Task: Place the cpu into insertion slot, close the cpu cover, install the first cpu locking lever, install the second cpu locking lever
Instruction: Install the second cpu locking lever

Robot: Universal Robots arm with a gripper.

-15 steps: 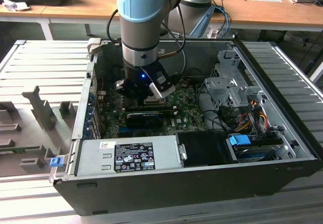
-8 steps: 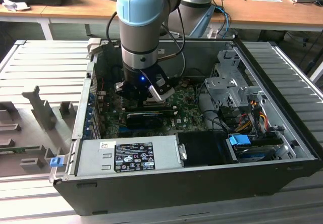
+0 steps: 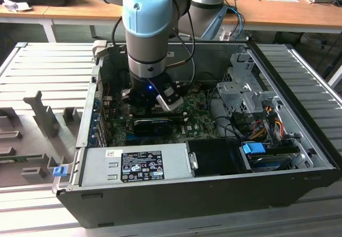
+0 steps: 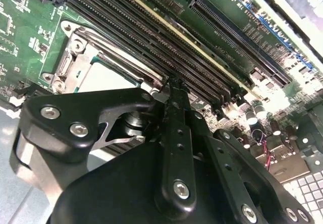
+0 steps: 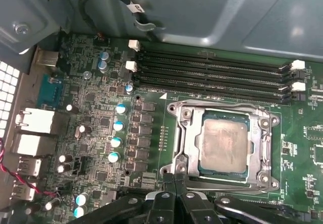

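The cpu (image 5: 223, 144) sits in the insertion slot (image 5: 187, 148), cpu cover (image 5: 264, 148) down; the empty hand (image 5: 174, 179), fingers together, hovers beside it.

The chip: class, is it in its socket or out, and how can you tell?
In. In the first wrist view the chip lies flat inside the socket, with the metal frame around it.

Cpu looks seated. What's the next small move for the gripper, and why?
Probably ease the gripper down at the socket edge beside its tips, to start the lever work: the cpu sits seated, the cpu cover lies flat over it, and the shut fingers hold nothing.
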